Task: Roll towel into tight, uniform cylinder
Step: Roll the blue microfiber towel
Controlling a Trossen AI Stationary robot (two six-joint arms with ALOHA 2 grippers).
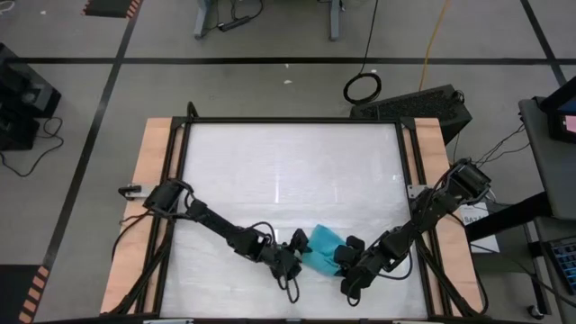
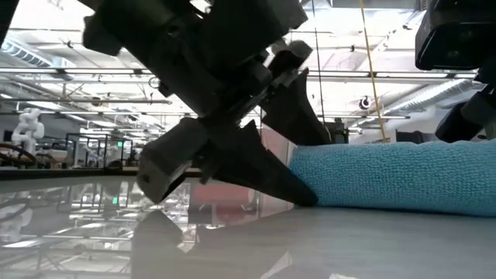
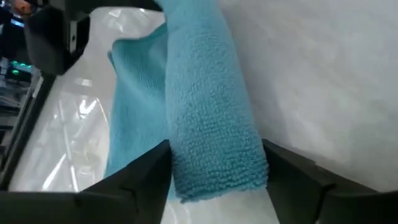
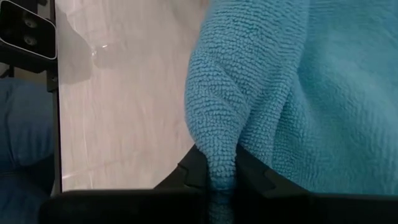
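The turquoise towel [image 1: 322, 247] lies partly rolled on the white tabletop near its front edge. A thick roll [image 3: 211, 112] rests on the table, with a flat layer [image 3: 134, 118] spread beside it. My left gripper [image 3: 214, 180] is at the roll's left end, open, with one finger on each side of the roll. My right gripper [image 4: 221, 168] is at the towel's right end [image 1: 337, 256], shut on a ridge of cloth. In the low view the roll [image 2: 395, 174] lies level on the table, with the left fingers [image 2: 271, 178] slanting down at its end. My left gripper straddles the end of the roll [image 3: 217, 177], its fingers slanting down and lying across the roll. Whether the fingers [image 3: 146, 171] touch the cloth, I cannot tell. My right gripper pinches a raised fold of the towel [image 4: 219, 140] between its two fingers, coming slanting down from the table's right side. The fold stands up between the fingers; the rest of the towel lies on the table.
The table's black frame [image 1: 292, 120] and wooden side rails [image 1: 153, 180] bound the white top. The far half of the tabletop [image 1: 288, 171] holds free room. The front edge lies close behind both grippers.
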